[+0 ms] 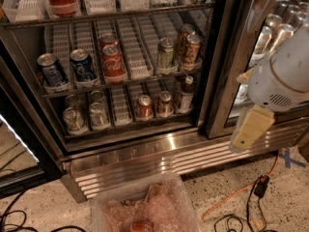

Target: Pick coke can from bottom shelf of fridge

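Down on the bottom shelf point(119, 111) of the fridge point(145, 153), the coke can point(144, 106) stands upright in its lane, close to the front edge. Just right of the coke can is a brownish can point(164, 103), and right of that a dark bottle point(186, 93). Further left of the coke can sit two silver cans point(98, 115). Above the coke can and a little left, on the next rack up, stands a bigger red can point(113, 62) with white script.

Well to the right of the coke can and lower, outside the fridge past the door post point(224, 57), hangs my gripper point(246, 132). The claw stands open, though I cannot tell from here how wide; I see nothing held in it.

My worries from this spot:
- The door post stands between the gripper and the coke can, so a straight sweep left would likely strike it. I would have to come round to the front first.
- The brownish can is so near the coke can that a slightly off-line approach could knock it over, or close on it instead.
- The rack above the coke can leaves little headroom, so I judge that coming in high risks catching the wire.
- Below the coke can, a plastic tub point(145, 202) sits on the floor. A low arm path could snag it.
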{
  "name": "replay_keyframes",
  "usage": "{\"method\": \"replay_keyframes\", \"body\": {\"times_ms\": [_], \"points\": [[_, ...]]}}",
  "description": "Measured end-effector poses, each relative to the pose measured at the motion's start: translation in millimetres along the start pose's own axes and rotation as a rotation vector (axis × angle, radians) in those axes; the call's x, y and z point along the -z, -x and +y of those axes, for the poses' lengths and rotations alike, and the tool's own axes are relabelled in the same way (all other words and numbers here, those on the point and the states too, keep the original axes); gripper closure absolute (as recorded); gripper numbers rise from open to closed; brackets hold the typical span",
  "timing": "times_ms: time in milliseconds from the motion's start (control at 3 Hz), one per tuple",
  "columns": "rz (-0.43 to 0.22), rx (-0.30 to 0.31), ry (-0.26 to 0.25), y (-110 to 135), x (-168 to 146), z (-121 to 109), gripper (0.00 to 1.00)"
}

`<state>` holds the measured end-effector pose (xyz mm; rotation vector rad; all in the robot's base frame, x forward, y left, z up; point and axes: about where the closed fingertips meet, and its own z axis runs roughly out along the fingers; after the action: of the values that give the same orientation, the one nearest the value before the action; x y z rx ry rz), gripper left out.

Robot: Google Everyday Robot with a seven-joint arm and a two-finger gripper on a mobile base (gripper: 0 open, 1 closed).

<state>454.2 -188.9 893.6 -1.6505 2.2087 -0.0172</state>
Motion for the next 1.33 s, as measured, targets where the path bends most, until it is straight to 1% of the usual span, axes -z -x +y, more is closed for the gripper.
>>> {"method": "replay_keyframes", "body": {"times_ms": [333, 667, 1000, 1333], "points": [[-0.045, -0.025, -0.017, 3.9, -42.1, 2.0, 0.00], [-0.040, -0.026, 0.027, 3.4, -82.1, 17.1, 0.00], [-0.040, -0.026, 0.027, 3.4, -82.1, 17.1, 0.00], [-0.016, -0.020, 0.038, 7.8, -104.5, 21.8, 0.00]]}}
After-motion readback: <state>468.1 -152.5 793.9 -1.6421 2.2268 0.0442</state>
